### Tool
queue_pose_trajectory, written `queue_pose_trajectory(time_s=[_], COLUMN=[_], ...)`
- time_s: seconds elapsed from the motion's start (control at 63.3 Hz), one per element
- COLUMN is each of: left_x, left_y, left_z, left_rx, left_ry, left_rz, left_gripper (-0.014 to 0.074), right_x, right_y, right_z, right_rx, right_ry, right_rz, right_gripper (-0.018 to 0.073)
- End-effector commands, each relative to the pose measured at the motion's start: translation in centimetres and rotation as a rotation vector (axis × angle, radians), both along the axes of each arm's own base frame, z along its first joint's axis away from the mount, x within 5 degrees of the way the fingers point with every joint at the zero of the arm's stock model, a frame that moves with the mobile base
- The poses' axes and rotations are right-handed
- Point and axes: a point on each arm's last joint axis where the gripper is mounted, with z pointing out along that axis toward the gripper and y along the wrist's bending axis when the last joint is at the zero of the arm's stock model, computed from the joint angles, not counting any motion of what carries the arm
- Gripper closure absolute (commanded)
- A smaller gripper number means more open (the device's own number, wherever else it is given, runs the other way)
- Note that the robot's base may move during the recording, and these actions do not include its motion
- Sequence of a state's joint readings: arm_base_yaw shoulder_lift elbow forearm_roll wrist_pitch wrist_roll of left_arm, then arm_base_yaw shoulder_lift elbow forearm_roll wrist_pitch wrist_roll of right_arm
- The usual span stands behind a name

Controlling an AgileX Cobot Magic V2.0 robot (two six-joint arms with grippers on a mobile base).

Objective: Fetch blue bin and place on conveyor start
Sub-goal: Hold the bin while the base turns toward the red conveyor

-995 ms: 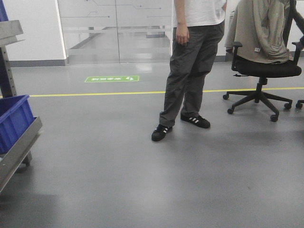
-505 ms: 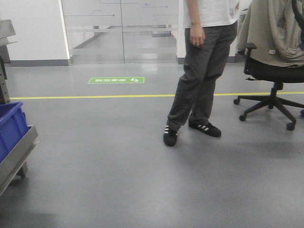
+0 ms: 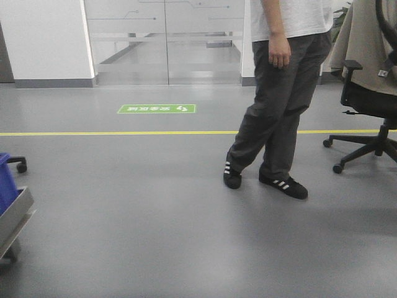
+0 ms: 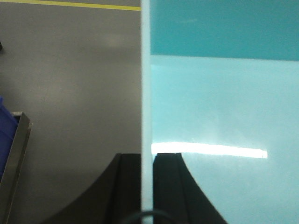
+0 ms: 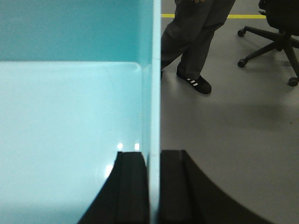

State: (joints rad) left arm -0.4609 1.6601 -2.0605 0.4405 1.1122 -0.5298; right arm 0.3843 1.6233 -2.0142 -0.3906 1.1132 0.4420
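The pale cyan blue bin is held between both arms, above the grey floor. In the left wrist view its inside (image 4: pixel 224 107) fills the right half, and my left gripper (image 4: pixel 146 161) is shut on its left wall, one finger on each side. In the right wrist view the bin's inside (image 5: pixel 70 116) fills the left half, and my right gripper (image 5: pixel 153 158) is shut on its right wall. The bin and both grippers are out of the front view. The conveyor start is out of view.
A person in grey trousers (image 3: pixel 273 118) stands ahead right, also in the right wrist view (image 5: pixel 194 42). An office chair (image 3: pixel 369 105) is at far right. A steel rack with a dark blue bin (image 3: pixel 7 198) sits at the left edge. A yellow floor line (image 3: pixel 124 133) crosses ahead.
The front view has moved forward: the rack with the dark blue bin has slid almost out at left, and the person and chair have shifted right.
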Motion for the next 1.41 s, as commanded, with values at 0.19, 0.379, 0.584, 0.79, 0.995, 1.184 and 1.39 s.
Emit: queue_pose_trajectory(time_s=[0.19,0.379,0.584,0.79,0.995,1.184,1.39], left_x=[-0.39,-0.37,-0.36,-0.28,-0.27,-0.26,-0.26], left_y=[0.30,0.38,0.41,0.37,0.39,0.38,0.38], left_z=[1.11,1.14,1.16,1.11,1.16,1.17,1.17], left_rx=[0.001,0.010,0.012,0.013,0.016,0.016,0.016], left_ry=[-0.066,-0.070,-0.071,-0.072,-0.078,-0.079,-0.079], left_rz=[-0.005,0.000,0.001,0.000,0.001,0.000,0.000], left_gripper=[0.0707,0.0707,0.0707,0.0707,0.0707,0.0707,0.0707], right_x=[-0.06,-0.06,-0.05,-0.03,-0.02,-0.02,0.00], right_y=[-0.33,-0.33,-0.32,-0.30,-0.29,-0.29,-0.27], right_z=[0.75,0.75,0.76,0.80,0.81,0.83,0.86], right_rx=[-0.024,-0.024,-0.024,-0.023,-0.023,-0.023,-0.022], right_ry=[-0.053,-0.053,-0.055,-0.060,-0.061,-0.063,-0.067], right_rz=[-0.006,-0.006,-0.005,-0.003,-0.002,-0.002,0.000], right_gripper=[0.0722,0.0722,0.0722,0.0722,0.0722,0.0722,0.0722])
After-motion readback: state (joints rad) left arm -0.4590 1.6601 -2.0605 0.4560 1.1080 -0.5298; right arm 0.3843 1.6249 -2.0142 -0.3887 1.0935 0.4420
